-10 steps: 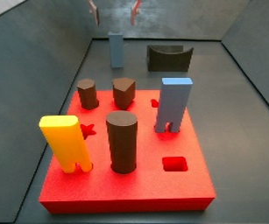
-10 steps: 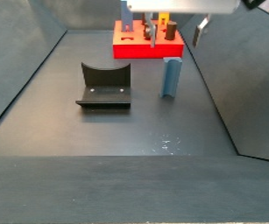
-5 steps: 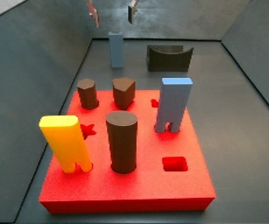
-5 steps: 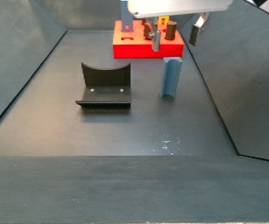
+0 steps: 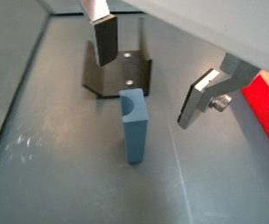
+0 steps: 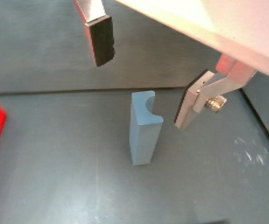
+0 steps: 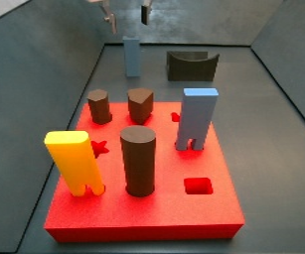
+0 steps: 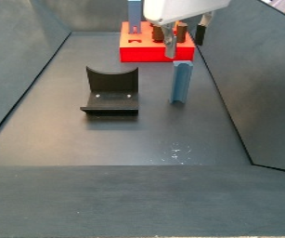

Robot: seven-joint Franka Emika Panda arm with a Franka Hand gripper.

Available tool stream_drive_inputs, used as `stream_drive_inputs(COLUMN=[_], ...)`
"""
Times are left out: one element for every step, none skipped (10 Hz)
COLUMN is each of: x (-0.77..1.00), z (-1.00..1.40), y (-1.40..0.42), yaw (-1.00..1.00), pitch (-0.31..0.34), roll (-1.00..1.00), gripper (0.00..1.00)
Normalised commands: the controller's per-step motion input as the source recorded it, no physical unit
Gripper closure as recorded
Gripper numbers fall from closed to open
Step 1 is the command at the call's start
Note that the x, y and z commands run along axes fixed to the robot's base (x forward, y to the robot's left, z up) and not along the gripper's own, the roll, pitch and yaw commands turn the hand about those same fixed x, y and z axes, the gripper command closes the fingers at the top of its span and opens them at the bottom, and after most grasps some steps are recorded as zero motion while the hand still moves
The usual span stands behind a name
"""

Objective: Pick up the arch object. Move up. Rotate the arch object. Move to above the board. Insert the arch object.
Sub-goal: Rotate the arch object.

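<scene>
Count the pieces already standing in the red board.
5: yellow block front left, dark cylinder centre, light-blue block right, two brown pegs behind. The tool hovers above the arch object.

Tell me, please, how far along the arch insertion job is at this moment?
Nothing is completed yet. The arch object stands upright on the floor, ungrasped. In hand: the open claw hovers above it, fingers either side. Left: grasp, lift, rotate, carry to the board and insert.

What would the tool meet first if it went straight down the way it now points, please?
Most likely the arch object: the open tool hangs above it, fingers either side of its notched top, so its top would pass between them. Exact centring is hard to judge.
</scene>
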Motion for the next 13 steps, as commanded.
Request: stream_drive_inputs(x=[0.04, 0.04, 0.04, 0.04, 0.04, 0.04, 0.04, 0.04, 0.04, 0.04, 0.04, 0.04, 0.04], z=[-0.03, -0.03, -0.03, -0.03, -0.03, -0.03, -0.03, -0.03, -0.03, -0.03, -0.03, -0.03, -0.03], y=[0.00, 0.00, 0.00, 0.00, 0.00, 0.00, 0.00, 0.00, 0.00, 0.00, 0.00, 0.00, 0.00], yaw=[1.00, 1.00, 1.00, 1.00, 1.00, 1.00, 1.00, 1.00, 1.00, 1.00, 1.00, 1.00, 1.00], pitch=[0.003, 0.003, 0.003, 0.003, 0.003, 0.003, 0.004, 0.004, 0.004, 0.004, 0.004, 0.004, 0.004], roll=[0.00, 0.00, 0.00, 0.00, 0.00, 0.00, 0.00, 0.00, 0.00, 0.00, 0.00, 0.00, 0.00], gripper=[0.00, 0.00, 0.00, 0.00, 0.00, 0.00, 0.00, 0.00, 0.00, 0.00, 0.00, 0.00, 0.00])
